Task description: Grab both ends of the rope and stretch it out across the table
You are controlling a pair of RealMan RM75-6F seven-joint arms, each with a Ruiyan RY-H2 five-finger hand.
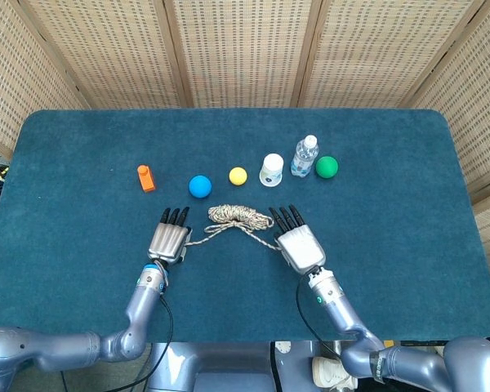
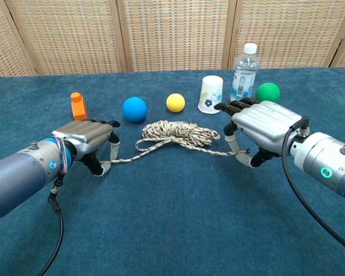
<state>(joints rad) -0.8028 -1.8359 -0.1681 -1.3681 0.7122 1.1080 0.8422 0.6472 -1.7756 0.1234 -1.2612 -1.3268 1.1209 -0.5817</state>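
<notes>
The speckled rope lies in a coil (image 1: 235, 214) (image 2: 181, 132) at mid-table, with one strand running out to each side. My left hand (image 1: 168, 237) (image 2: 86, 138) hovers palm-down over the left rope end (image 2: 107, 164), which is pinched between the thumb and a lowered finger. My right hand (image 1: 298, 241) (image 2: 263, 122) stands palm-down over the right rope end (image 2: 243, 152), which is pinched between its thumb and a lowered finger. The other fingers of both hands reach forward, spread.
Behind the coil stands a row: an orange block (image 1: 146, 177), a blue ball (image 1: 200, 186), a yellow ball (image 1: 238, 175), a paper cup (image 1: 271, 170), a water bottle (image 1: 305, 156) and a green ball (image 1: 327, 167). The blue cloth table (image 1: 392, 245) stretches wide to both sides.
</notes>
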